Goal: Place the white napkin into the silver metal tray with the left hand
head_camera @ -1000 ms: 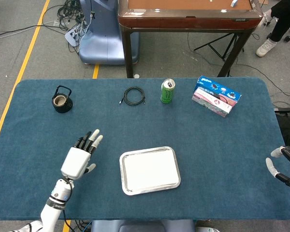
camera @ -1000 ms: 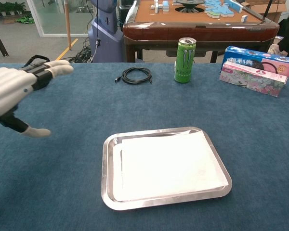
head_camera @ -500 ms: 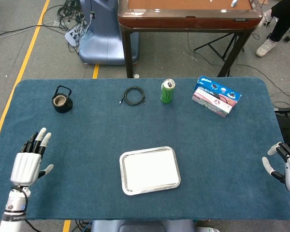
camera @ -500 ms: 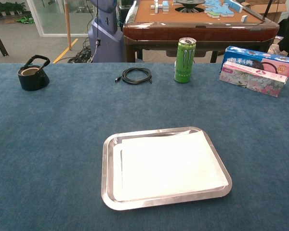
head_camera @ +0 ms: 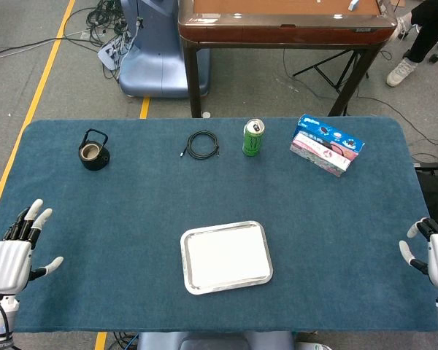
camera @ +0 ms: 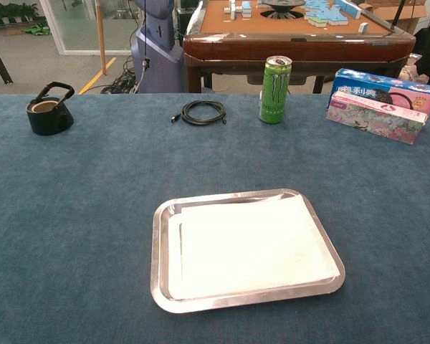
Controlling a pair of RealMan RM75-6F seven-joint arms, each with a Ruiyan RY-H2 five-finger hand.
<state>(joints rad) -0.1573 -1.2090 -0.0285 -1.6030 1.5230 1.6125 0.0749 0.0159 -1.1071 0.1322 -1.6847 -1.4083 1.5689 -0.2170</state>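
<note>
Robot hands only in head view.

Even, bright overhead light; shadows soft, faint. Mild sheen on silver metal tray [camera: 158, 251] rim. Both views sharp; slight wide-angle bending at head-view edges.

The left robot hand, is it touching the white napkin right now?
Apart. The head view shows the left robot hand at the table's left edge, far from the white napkin.

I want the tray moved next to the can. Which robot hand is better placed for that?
Neither by much. The napkin lies in the tray, mid-table; both hands sit open at the edges. The right robot hand is likelier, since the can stands on its side of the tray, versus the left.
</note>
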